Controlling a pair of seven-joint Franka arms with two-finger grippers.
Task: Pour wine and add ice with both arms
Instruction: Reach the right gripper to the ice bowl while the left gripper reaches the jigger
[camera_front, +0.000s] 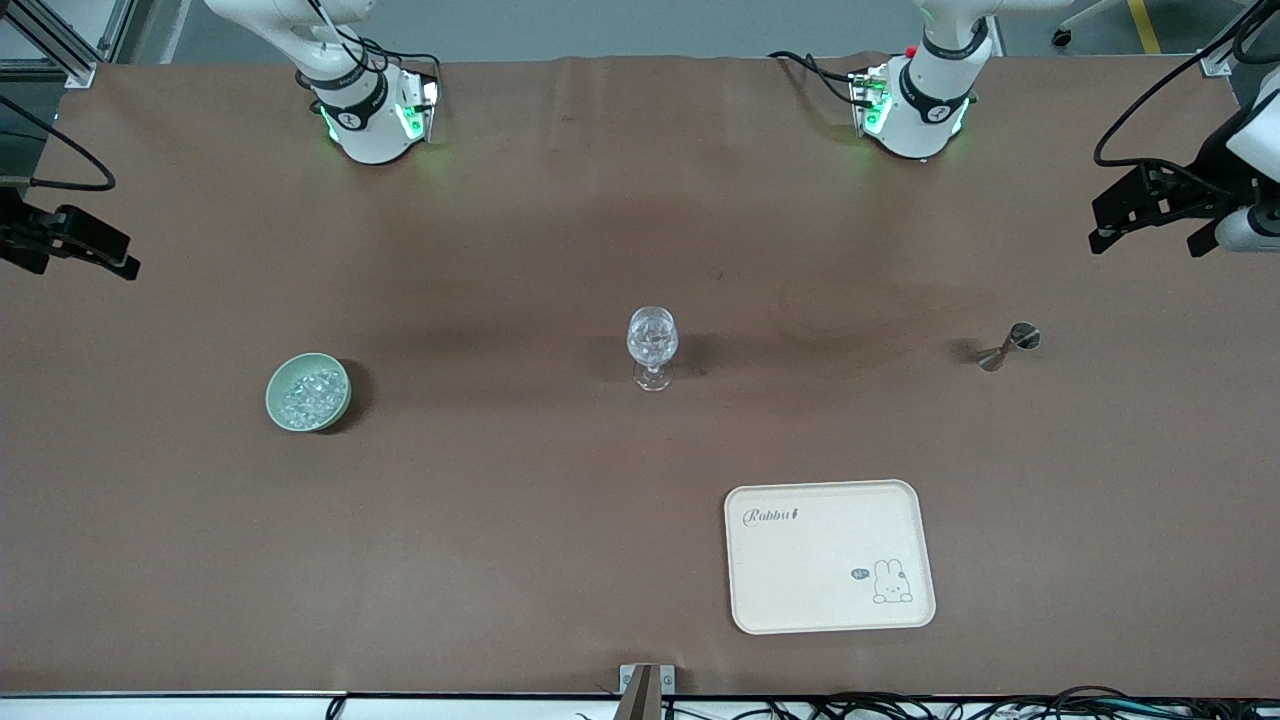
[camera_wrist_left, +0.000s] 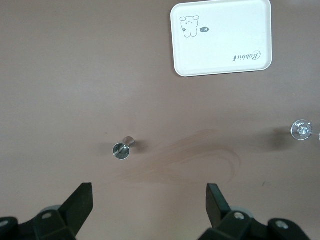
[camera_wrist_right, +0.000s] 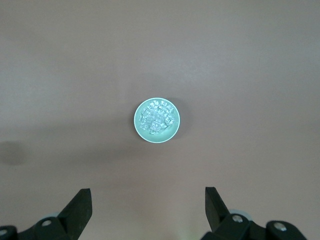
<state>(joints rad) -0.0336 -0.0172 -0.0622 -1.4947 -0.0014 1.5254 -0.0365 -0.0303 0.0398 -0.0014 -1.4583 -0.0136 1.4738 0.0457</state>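
A pale green bowl (camera_front: 308, 393) holds the ice (camera_front: 314, 391), many tiny clear lumps, toward the right arm's end of the table. A clear stemmed glass (camera_front: 652, 345) stands upright mid-table. A small metal measuring cup (camera_front: 1010, 346) sits toward the left arm's end. My right gripper (camera_front: 80, 262) hangs open and empty, high above the table's edge; its wrist view shows the bowl (camera_wrist_right: 156, 131) and ice (camera_wrist_right: 156, 117) beyond the gripper (camera_wrist_right: 148, 202). My left gripper (camera_front: 1150, 238) hangs open and empty over its end; its wrist view (camera_wrist_left: 149, 200) shows the measuring cup (camera_wrist_left: 121, 149) and glass (camera_wrist_left: 301, 130).
A cream tray (camera_front: 828, 556) with a rabbit drawing lies nearer the front camera than the glass, toward the left arm's end; it also shows in the left wrist view (camera_wrist_left: 221, 36). The brown table cover (camera_front: 500, 250) spans the whole surface. Arm bases (camera_front: 370, 120) stand along the top.
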